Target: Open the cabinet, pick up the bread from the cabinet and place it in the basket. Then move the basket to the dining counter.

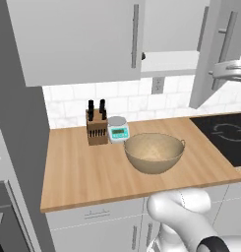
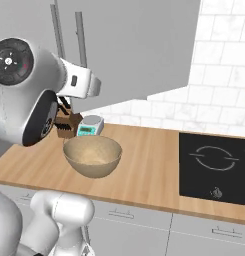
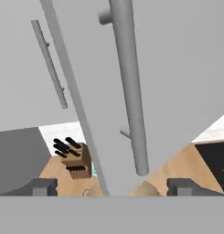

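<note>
Hanging open, gripper (image 3: 111, 186) faces cabinet (image 3: 177, 82) door handle (image 3: 131, 91).

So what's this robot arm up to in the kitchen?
It is working on the wall cabinet door, which stands swung partly open. Its pincer is open right at the door's long bar handle, with no grip on it. Below, the tan basket sits empty on the wood counter, beside a knife block and a small scale.

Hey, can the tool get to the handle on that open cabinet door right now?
Probably yes. In the hand view the tool is open, its fingertips either side of the door's bar handle, and nothing sits between them.
</note>
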